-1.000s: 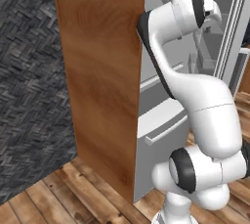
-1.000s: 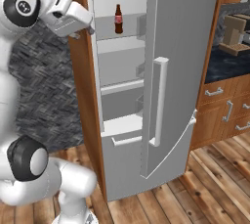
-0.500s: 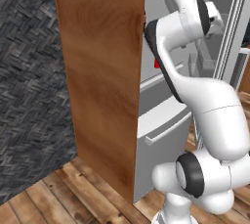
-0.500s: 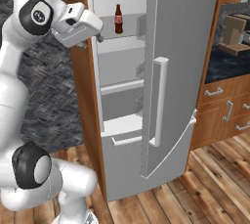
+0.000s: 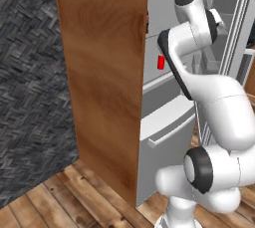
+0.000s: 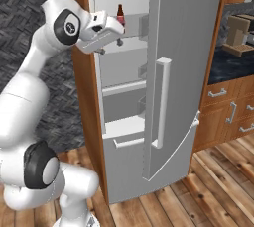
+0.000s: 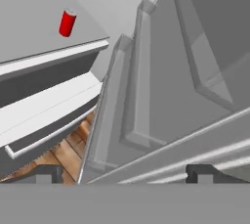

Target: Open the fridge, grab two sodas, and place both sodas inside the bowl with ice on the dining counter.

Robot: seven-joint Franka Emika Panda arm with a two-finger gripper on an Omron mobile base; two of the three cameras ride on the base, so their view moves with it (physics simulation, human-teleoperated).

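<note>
Nearest to the base, the wooden plank floor (image 6: 213,191) runs in warm brown boards up to the foot of the fridge (image 6: 129,137). Its silver-grey door (image 6: 183,67) already stands wide open to the right, smooth and flat, with a long vertical bar handle (image 6: 159,103) and a small oval badge near its top. A wood side panel (image 5: 99,82) with visible grain closes the left of the cabinet, and beside it is a dark woven-looking wall.

Further in, the end effector (image 6: 111,46) hangs at the front of the upper compartment, its two fingers spread wide and holding nothing. In the hand view the fingertips rise at the bottom edge, well apart, looking over the white shelves and the door bins.

Beyond it are the sodas. The dark-brown cola bottle (image 6: 120,15) stands upright on a high shelf, just past the hand in the right base view, slim with a red label. The red can (image 5: 160,62), short and cylindrical, stands on a lower white shelf; it appears also in the hand view (image 7: 67,22), still well apart from the fingertips.

I judge that the opening step is done and the reach for the first soda is in hand. The next move calls for bringing the open fingers around one drink, most likely the bottle, level with its body, and then closing gently, because a narrow upright bottle could tip if it is pushed.
</note>
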